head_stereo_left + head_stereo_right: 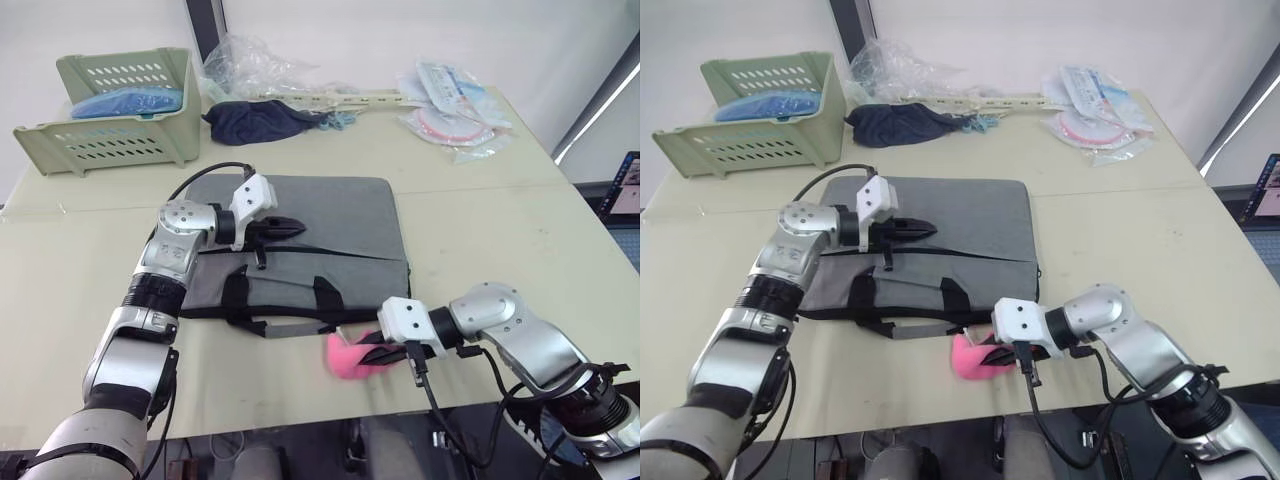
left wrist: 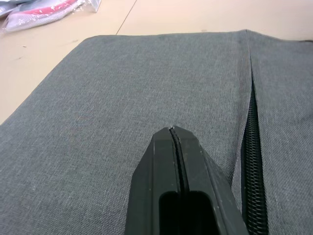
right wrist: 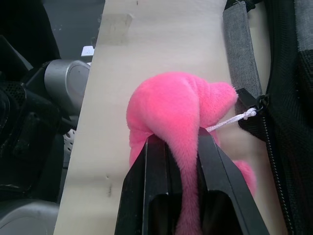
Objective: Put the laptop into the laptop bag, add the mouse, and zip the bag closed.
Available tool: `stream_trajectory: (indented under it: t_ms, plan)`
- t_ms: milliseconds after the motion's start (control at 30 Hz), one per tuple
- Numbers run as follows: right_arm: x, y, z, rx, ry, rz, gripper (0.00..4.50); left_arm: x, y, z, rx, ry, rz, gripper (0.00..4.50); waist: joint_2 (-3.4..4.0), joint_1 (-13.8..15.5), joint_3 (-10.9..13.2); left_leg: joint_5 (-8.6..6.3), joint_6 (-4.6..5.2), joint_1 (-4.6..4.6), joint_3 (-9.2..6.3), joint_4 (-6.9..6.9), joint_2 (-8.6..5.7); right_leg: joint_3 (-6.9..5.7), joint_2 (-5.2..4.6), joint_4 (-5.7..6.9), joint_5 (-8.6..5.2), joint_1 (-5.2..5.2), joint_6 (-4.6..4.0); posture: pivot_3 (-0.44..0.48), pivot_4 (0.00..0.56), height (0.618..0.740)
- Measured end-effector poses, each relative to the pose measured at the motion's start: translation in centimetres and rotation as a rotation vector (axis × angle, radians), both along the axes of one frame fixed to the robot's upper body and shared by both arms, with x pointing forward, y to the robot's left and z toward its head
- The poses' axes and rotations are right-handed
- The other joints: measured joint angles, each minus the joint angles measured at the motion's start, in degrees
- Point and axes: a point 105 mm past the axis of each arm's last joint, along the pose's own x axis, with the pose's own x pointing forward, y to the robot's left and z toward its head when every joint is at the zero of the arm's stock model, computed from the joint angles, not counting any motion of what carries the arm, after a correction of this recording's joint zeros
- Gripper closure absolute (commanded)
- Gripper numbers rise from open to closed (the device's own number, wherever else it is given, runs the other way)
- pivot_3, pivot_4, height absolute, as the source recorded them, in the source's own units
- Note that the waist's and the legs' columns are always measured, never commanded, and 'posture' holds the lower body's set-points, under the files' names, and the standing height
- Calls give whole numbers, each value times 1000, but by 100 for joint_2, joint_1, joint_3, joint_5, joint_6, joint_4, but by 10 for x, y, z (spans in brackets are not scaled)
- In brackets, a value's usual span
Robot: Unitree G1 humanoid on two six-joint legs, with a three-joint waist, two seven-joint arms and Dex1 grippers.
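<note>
Zipper stage, probably: right gripper [image 3: 182, 147] pinches pink fuzzy pull [image 3: 178, 110], corded to the zip at bag [image 1: 300, 225] near corner, zip line running rightward along near edge, left gripper [image 1: 290, 227], pressed together atop bag; laptop, mouse presumably inside.

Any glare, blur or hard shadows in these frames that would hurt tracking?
Left eye view: even light, soft shadows under the laptop bag; mild glare on plastic packets. Left wrist view: left gripper sharp, fabric weave crisp. Right wrist view: pink plush between the right gripper fingers, tabletop behind it light.
</note>
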Motion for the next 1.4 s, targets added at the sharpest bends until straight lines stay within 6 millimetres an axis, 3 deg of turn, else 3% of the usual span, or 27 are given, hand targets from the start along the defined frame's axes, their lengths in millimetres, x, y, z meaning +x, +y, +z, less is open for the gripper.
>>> stream_trajectory:
  t_ms: [367,467,700,833,1100,1400]
  plan:
    - [-10,-48,1,-78,32,-154,4482,-8,0,-12,22,-30,-19,4500,45,-3,-74,-6,7,23,-11,-5,3,-6,-1,-45,-1,43,1,0,150,740]
    - [-12,-69,-1,-114,26,-216,4482,-10,-1,-14,32,-55,-37,4500,57,5,-83,-10,11,37,-26,-9,2,-9,-1,-55,-1,62,1,0,150,740]
    - [0,-96,-2,-137,0,-297,4482,-11,-3,-18,46,-65,-52,4500,59,10,-85,-19,23,83,-48,-16,-2,0,-10,-62,-3,98,4,0,150,740]
    - [24,-116,6,-162,-57,-375,4482,-11,-1,-20,46,-62,-47,4500,70,-18,-103,-19,23,94,-46,-15,-1,2,-12,-58,-3,105,4,0,150,740]
    - [46,-125,11,-177,-115,-399,4482,-11,0,-21,48,-71,-50,4500,91,-26,-116,-19,23,95,-45,-15,1,1,-12,-54,-3,105,4,0,150,740]
    - [83,-118,16,-175,-204,-392,4482,-12,2,-23,53,-78,-51,4500,109,-37,-127,-19,23,98,-39,-14,2,2,-11,-46,-3,103,4,0,150,740]
